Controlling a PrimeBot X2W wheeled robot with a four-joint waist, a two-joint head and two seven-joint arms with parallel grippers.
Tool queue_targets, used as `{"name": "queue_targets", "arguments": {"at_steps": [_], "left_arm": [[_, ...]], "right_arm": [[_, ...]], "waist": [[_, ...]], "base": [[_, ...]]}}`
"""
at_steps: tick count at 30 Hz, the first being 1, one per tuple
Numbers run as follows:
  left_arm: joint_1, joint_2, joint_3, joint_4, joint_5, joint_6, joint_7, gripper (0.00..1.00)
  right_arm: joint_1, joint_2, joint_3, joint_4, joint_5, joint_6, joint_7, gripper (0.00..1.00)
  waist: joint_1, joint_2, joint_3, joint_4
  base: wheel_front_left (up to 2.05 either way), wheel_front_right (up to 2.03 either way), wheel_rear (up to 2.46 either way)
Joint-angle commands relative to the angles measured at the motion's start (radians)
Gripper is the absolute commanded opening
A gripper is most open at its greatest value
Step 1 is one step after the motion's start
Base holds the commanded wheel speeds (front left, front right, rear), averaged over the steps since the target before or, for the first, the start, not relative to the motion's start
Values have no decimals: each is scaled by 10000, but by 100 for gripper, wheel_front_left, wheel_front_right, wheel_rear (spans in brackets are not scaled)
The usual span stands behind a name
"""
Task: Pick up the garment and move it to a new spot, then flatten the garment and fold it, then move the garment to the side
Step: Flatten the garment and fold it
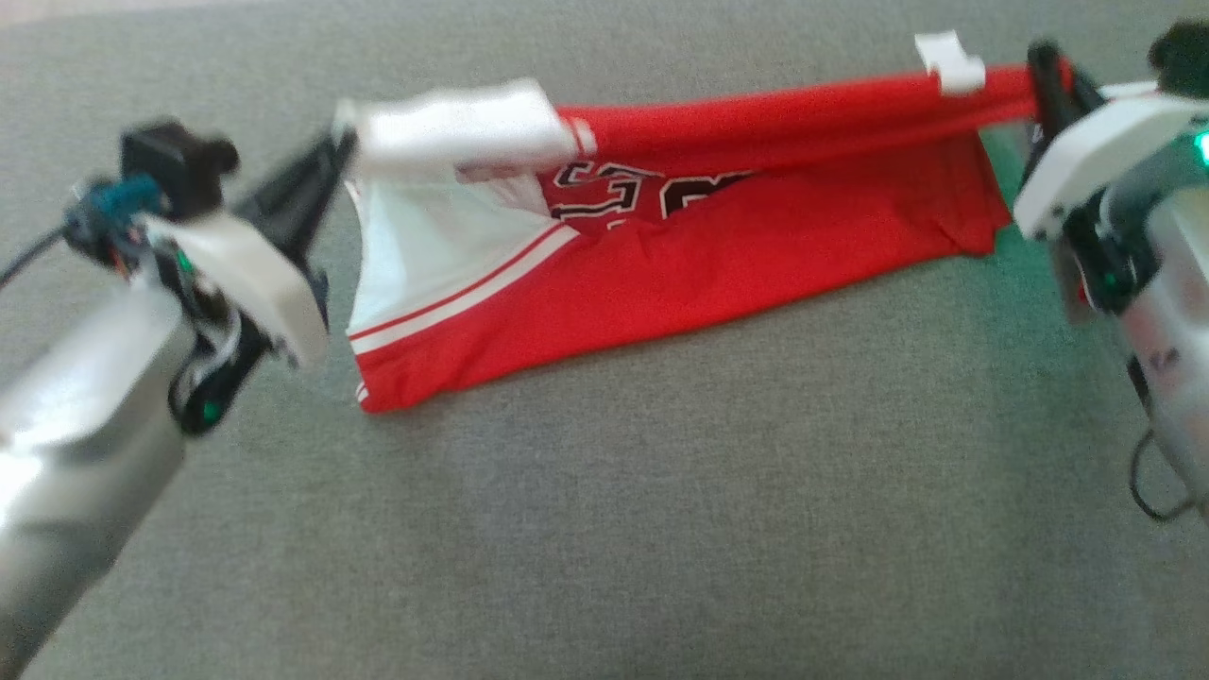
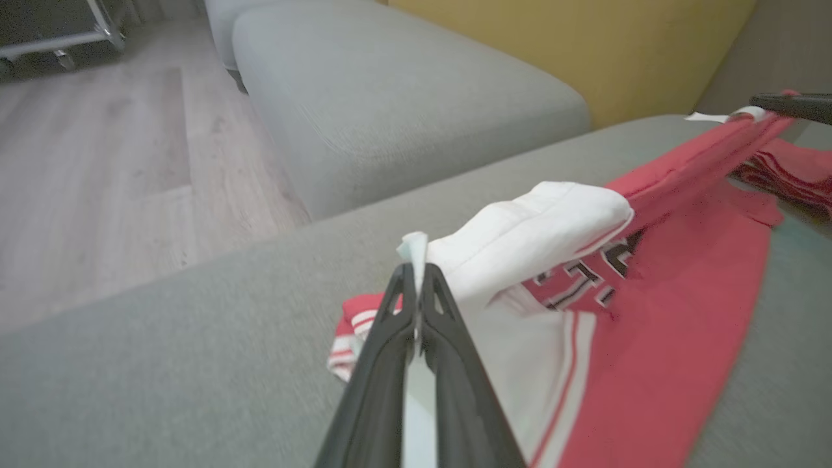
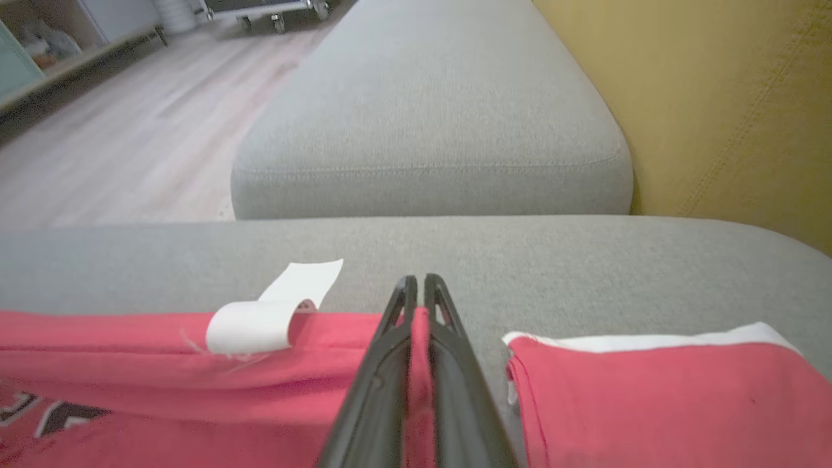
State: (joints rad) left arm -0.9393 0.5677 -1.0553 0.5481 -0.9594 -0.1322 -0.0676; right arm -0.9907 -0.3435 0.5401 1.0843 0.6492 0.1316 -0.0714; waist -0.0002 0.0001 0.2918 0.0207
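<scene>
The garment point(image 1: 718, 236) is a red jersey with white side panels and black lettering. It hangs stretched between my two grippers above the grey cushion, its lower edge trailing on the fabric. My left gripper point(image 1: 335, 151) is shut on the white corner of the garment point(image 2: 520, 240) at the left end; in the left wrist view its fingertips point(image 2: 416, 276) pinch white cloth. My right gripper point(image 1: 1044, 76) is shut on the red top edge at the right end, and red cloth point(image 3: 195, 370) shows between the closed fingers point(image 3: 416, 292). A white label point(image 3: 273, 312) sticks up from that edge.
The work surface is a wide grey cushion point(image 1: 661, 519). A second grey cushion point(image 3: 429, 117) lies beyond it, with a yellow backrest point(image 3: 734, 110) to its side and a wooden floor point(image 2: 97, 169) past the cushion edge.
</scene>
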Motion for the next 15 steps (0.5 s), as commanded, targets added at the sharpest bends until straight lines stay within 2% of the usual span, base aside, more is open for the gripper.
{"name": "queue_targets", "arguments": {"at_steps": [1, 9, 15], "left_arm": [[-213, 619, 274, -382, -197, 17, 151, 0], [759, 1881, -558, -2533, -1293, 17, 1501, 0], [1020, 2160, -847, -3125, -1641, 16, 2064, 0]], "right_arm": [[120, -170, 240, -269, 38, -9, 94, 0], [749, -1086, 1883, -788, 131, -9, 992, 0], [871, -1522, 3096, -1089, 175, -9, 1629, 0]], "waist": [[2, -1, -159, 105], [2, -1, -327, 236], [2, -1, -336, 207]], "base": [[0, 0, 0], [0, 0, 0], [0, 0, 0]]}}
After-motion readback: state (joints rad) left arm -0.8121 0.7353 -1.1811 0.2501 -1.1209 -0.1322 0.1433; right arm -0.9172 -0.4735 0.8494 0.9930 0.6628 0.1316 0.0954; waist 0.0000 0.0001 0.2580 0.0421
